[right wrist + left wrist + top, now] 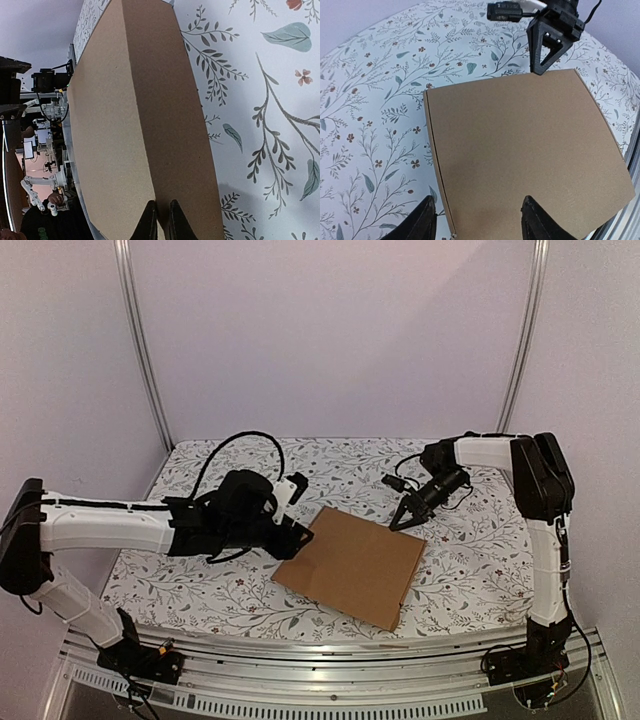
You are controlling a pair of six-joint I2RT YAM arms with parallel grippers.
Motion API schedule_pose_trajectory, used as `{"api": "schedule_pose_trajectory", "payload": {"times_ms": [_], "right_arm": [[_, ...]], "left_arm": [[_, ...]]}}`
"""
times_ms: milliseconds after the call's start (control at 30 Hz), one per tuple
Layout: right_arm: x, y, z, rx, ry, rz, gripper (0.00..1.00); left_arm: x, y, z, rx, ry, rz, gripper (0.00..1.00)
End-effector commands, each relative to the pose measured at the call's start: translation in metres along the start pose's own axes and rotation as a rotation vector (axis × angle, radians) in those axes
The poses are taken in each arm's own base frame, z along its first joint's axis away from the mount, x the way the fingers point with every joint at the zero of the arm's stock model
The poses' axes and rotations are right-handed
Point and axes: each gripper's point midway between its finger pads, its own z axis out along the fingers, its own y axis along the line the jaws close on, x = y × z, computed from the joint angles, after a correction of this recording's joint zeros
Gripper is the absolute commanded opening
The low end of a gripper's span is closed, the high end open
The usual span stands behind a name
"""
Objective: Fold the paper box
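Now the paper box (350,565) lies shut and flat on the flowered worktop (200,590). It is a shallow brown cardboard mailer sitting near the middle, turned so that one corner points toward the arm bases at about 5 o'clock.

The left pincer (293,540) comes in from 9 o'clock and is held well above the box's 10 o'clock edge. Its jaws are parted. In the left wrist view its two dark fingers (422,222) stand well apart, one over the cloth just beside the box and the other over the lid.

The right pincer (405,524) reaches down from 2 o'clock to the box's far edge, near the 1 o'clock corner. Its fingers (149,220) are drawn almost together with only a thin slit between them, and they hover over the box's side wall. Whether they touch the cardboard I cannot tell.
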Motion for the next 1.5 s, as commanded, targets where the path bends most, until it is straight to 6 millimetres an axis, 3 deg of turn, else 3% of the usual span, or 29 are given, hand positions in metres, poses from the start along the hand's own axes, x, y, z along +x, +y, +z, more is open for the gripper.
{"api": "schedule_pose_trajectory", "payload": {"times_ms": [0, 133, 233, 367, 500, 633, 767, 933, 1067, 1200, 1300, 1467], "right_arm": [[0.031, -0.052, 0.025, 0.122, 0.119, 0.133, 0.09], [0.034, -0.065, 0.021, 0.151, 0.117, 0.174, 0.09], [0.039, -0.073, 0.019, 0.167, 0.122, 0.203, 0.09], [0.043, -0.081, 0.016, 0.196, 0.129, 0.220, 0.09], [0.047, -0.088, 0.011, 0.221, 0.131, 0.234, 0.09], [0.048, -0.091, 0.008, 0.221, 0.123, 0.250, 0.09], [0.047, -0.092, 0.008, 0.217, 0.120, 0.255, 0.09], [0.044, -0.088, 0.008, 0.197, 0.107, 0.247, 0.10], [0.038, -0.079, 0.009, 0.153, 0.086, 0.234, 0.12], [0.034, -0.072, 0.004, 0.145, 0.068, 0.201, 0.13], [0.030, -0.065, -0.001, 0.142, 0.048, 0.178, 0.13], [0.016, -0.041, -0.013, 0.102, -0.009, 0.081, 0.14]], "left_arm": [[-0.019, -0.020, -0.034, 0.089, -0.155, 0.091, 0.58], [-0.021, -0.056, -0.067, 0.181, -0.279, 0.263, 0.58], [-0.016, -0.067, -0.086, 0.219, -0.314, 0.325, 0.58], [0.007, -0.082, -0.106, 0.315, -0.261, 0.359, 0.52], [0.044, -0.080, -0.116, 0.305, -0.210, 0.369, 0.47], [0.060, -0.072, -0.114, 0.258, -0.305, 0.269, 0.47], [0.075, -0.074, -0.092, 0.237, -0.317, 0.262, 0.45], [0.085, -0.085, -0.046, 0.119, -0.313, 0.423, 0.45], [0.039, -0.087, -0.020, -0.113, -0.520, 0.477, 0.49], [0.008, -0.102, 0.010, -0.263, -0.641, 0.557, 0.54], [0.004, -0.114, 0.034, -0.263, -0.653, 0.579, 0.55], [0.002, -0.125, 0.051, -0.129, -0.616, 0.534, 0.53]]}}
